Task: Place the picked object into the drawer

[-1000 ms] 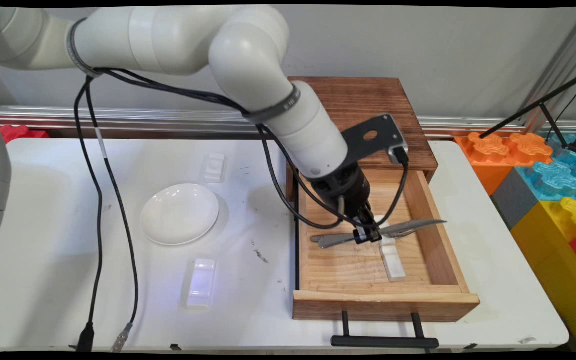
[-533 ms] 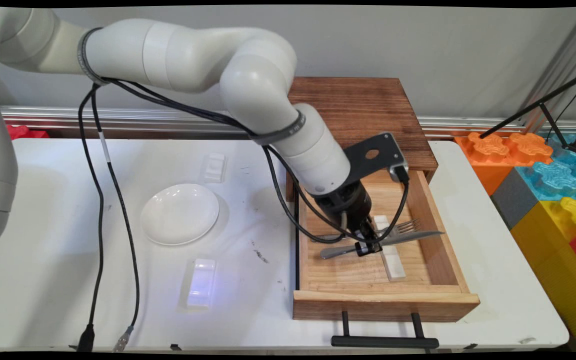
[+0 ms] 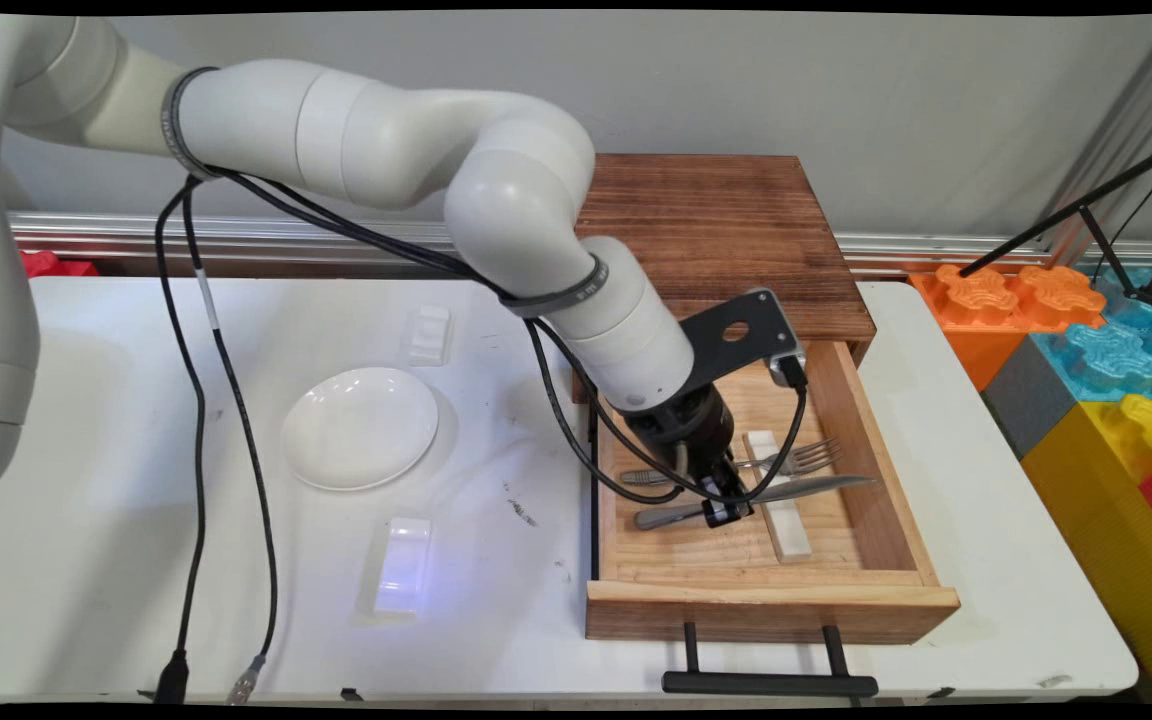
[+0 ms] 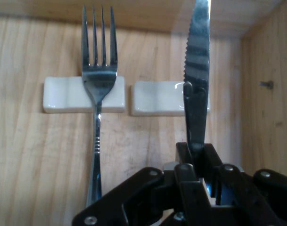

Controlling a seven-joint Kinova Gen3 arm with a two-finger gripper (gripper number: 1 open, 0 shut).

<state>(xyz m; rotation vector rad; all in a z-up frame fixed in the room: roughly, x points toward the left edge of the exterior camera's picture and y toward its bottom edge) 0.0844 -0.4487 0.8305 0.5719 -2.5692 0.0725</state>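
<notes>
Pincer (image 4: 198,155) clamped on serrated steel knife (image 4: 196,80) in open wooden drawer (image 3: 876,470).
Blade hovers just above right white rest (image 4: 157,98); silver fork (image 4: 98,89) lies left.

Inside the open wooden drawer (image 3: 876,470), the gripper (image 3: 722,508) is clamped on a knife (image 3: 796,490) whose blade hovers over the nearer white cutlery rest (image 4: 157,98). Just beside the knife, a fork (image 4: 98,84) lies over the other rest (image 4: 63,94), leaving only a narrow strip of bare drawer floor between the two. The drawer's front wall runs along the knife's other side. Between the knife and the drawer's front wall the floor is bare except for the rest's end.
</notes>
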